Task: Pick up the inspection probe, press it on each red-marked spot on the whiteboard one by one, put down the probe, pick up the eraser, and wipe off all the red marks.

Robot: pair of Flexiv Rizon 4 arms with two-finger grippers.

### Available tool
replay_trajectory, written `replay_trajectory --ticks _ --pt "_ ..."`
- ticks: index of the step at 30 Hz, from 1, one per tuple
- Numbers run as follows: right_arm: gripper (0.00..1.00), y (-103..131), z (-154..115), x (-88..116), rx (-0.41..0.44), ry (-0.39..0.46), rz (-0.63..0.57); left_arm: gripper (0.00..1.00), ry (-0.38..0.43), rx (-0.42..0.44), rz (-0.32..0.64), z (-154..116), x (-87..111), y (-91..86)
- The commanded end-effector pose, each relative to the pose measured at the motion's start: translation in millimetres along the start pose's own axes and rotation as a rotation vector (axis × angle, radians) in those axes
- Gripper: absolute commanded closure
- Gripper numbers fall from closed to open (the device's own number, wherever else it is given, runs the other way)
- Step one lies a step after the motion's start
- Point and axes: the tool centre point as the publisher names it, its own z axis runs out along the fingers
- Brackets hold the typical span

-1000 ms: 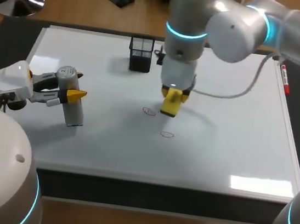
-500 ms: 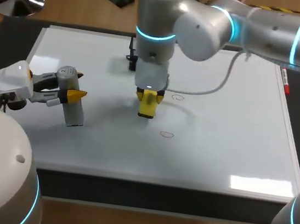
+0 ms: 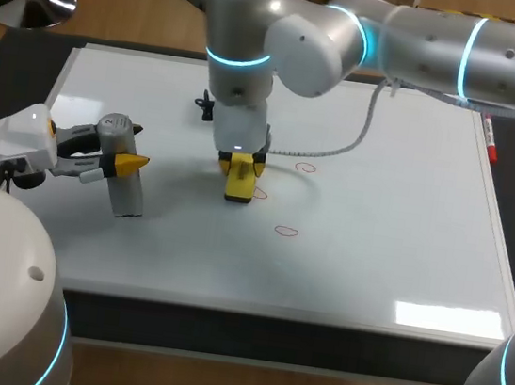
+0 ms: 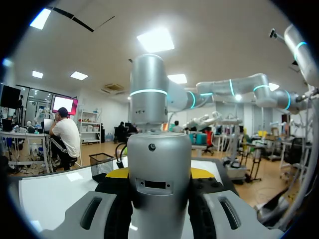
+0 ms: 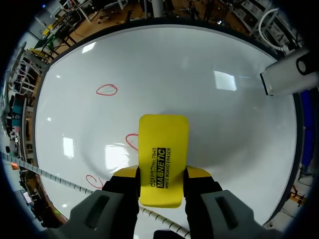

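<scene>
My right gripper point(image 3: 241, 173) is shut on the yellow eraser point(image 3: 240, 183) near the middle of the whiteboard point(image 3: 404, 231). In the right wrist view the eraser point(image 5: 163, 157) sticks out between the fingers, its edge beside a red mark point(image 5: 131, 141). Two more red marks point(image 5: 106, 90) point(image 5: 94, 181) lie on the board to the same side. In the head view two ovals point(image 3: 307, 169) point(image 3: 286, 231) show clearly and a third point(image 3: 260, 193) peeks out beside the eraser. My left gripper point(image 3: 124, 164) is shut on the upright grey probe point(image 3: 126, 189) point(image 4: 159, 174) at the board's left.
A red marker pen point(image 3: 489, 138) lies along the board's right edge. A black mesh holder point(image 4: 102, 164) stands at the back of the board, hidden in the head view behind my right arm point(image 3: 241, 67). A small black object point(image 3: 204, 106) lies beside that arm.
My right arm has swung left across the board with the eraser, uncovering the red oval to its right and hiding the mesh holder. The left arm and probe have not moved.
</scene>
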Motion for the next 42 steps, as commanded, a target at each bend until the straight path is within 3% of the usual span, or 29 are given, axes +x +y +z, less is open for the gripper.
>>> replay_trajectory --ticks 1,17,42 --pt "1.0 0.8 -0.4 -1.9 -0.001 0.033 -0.002 1.0 -0.002 0.0 0.001 0.0 0.7 -1.3" --pt "1.0 5.9 12.0 9.2 -0.022 0.016 0.027 1.0 -0.002 0.0 0.001 0.0 0.7 -1.3" --pt "1.0 16.4 15.9 51.2 -0.025 0.011 0.142 1.0 -0.002 0.0 0.001 0.0 0.7 -1.3"
